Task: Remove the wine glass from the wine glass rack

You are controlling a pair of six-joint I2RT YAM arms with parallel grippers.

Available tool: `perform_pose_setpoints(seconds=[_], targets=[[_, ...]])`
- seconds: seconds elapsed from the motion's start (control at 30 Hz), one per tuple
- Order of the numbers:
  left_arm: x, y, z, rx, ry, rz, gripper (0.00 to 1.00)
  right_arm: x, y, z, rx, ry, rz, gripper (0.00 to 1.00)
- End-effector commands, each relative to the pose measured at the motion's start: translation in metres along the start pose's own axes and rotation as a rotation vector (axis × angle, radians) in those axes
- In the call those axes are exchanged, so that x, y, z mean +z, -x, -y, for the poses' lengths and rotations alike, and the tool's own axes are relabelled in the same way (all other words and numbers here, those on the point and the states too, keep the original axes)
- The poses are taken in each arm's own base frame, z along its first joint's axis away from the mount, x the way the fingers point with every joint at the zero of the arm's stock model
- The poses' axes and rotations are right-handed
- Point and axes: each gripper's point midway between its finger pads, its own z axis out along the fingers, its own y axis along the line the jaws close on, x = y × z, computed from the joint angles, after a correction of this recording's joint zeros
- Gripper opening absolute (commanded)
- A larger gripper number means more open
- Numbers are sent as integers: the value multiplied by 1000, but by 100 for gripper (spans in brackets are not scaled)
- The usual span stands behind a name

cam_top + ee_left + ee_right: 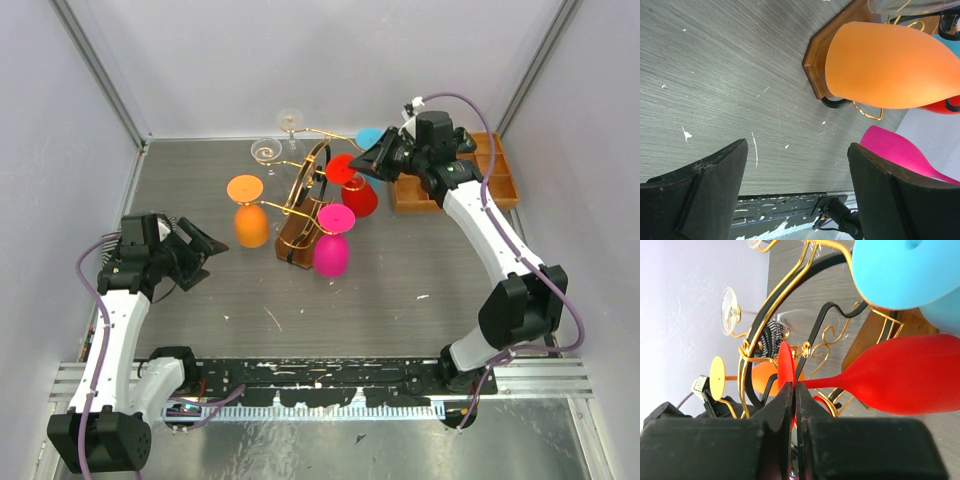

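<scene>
Left jaws wide apart, right jaws tight

Right pincer (367,160) meets the red wine glass (359,198) on the rack (298,235).

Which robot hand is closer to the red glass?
The right. The right gripper is pinched shut on the red glass's round foot. The left gripper hangs open across the rack, apart from it, near the orange glass.

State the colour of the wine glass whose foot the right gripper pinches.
Red; the wine glass shows best in the right wrist view.
</scene>
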Motion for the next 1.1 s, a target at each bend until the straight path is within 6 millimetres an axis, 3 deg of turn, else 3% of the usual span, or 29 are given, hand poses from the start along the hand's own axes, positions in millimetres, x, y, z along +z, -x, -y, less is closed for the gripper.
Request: perform_pose_setpoints(seconds=[0.0, 0.17, 0.3, 0.53, 0.7, 0.9, 1.07], targets=[[-8, -2, 5, 35, -22, -9, 88, -17, 47, -32, -54, 72, 144, 1], [-11, -4, 2, 32, -5, -2, 88, -40, 78, -27, -52, 65, 220, 1], [-11, -5, 3, 26, -11, -12, 88, -66, 87, -17, -48, 55, 238, 1], [-12, -7, 5, 30, -26, -17, 89, -120, 69, 23, -132, -143, 221, 1], [-11, -10, 6, 27, -42, -28, 89, -156, 64, 88, -209, -540, 214, 1], [-8, -15, 4, 24, -53, -47, 88, -214, 52, 180, -257, -1090, 154, 1], [-1, -16, 4, 13, -72, -61, 88, -232, 34, 241, -268, -1374, 54, 1]])
